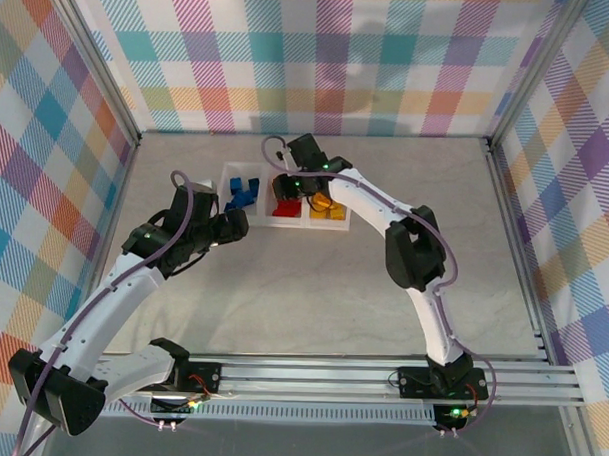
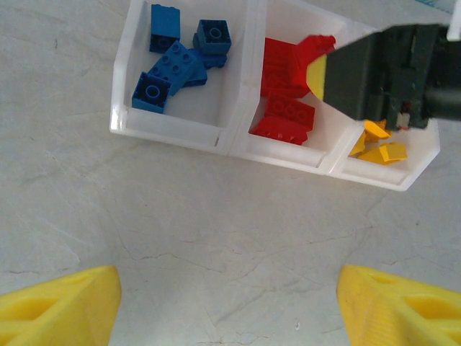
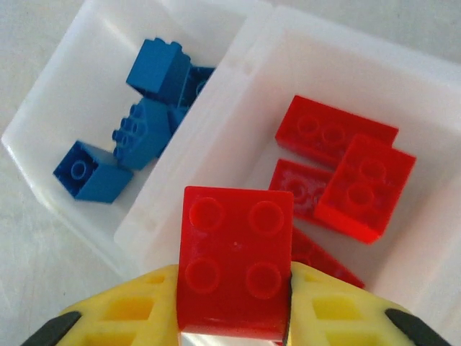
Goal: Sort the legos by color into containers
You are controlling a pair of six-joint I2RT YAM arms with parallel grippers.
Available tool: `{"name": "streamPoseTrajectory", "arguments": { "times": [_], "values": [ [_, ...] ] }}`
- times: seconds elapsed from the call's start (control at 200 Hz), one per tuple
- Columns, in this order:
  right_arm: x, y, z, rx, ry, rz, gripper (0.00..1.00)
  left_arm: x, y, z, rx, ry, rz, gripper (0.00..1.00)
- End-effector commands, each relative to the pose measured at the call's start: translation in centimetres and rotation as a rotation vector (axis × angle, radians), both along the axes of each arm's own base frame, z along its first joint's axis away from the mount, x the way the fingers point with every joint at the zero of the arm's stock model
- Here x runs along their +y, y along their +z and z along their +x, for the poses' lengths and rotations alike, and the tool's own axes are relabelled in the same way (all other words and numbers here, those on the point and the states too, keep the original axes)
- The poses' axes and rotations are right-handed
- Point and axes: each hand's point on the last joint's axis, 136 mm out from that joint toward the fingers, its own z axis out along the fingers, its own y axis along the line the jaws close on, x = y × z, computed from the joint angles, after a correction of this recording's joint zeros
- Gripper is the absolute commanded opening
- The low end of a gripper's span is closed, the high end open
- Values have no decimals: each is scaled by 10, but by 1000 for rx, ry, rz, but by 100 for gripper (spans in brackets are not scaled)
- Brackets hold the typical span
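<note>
Four studs face up on the red brick pinched between the right gripper's yellow jaws, above the middle compartment of the clear tray (blue bricks left, red ones centre, yellow bricks right). The left gripper hangs with its jaws spread wide over the bare table, near the tray.

We see a translucent three-compartment tray. Blue bricks lie jumbled in its left compartment, red bricks in its middle one and yellow-orange bricks in its right one. A two-by-two red brick, studs up, sits pinched in the right gripper above the tray's middle compartment.
</note>
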Motion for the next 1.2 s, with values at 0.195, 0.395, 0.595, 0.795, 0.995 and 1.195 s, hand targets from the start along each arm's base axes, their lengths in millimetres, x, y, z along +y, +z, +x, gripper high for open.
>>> {"name": "streamPoseTrajectory", "arguments": {
  "times": [0.195,0.395,0.595,0.795,0.995,1.195],
  "values": [
    [2,0,19,35,-19,15,65,6,6,-5,-15,10,23,79],
    [-8,15,13,3,-25,9,76,10,8,-7,-18,24,32,79],
    [-31,40,-12,-55,-20,15,92,16,12,-9,-34,41,51,80],
    [-55,65,-42,-111,8,8,99,22,23,-6,-59,61,82,84],
    [-90,92,-69,-184,-15,-13,99,28,54,5,-118,63,141,94],
    [-158,121,-83,-224,-192,-11,99,31,74,18,-131,69,200,100]
  ]
}}
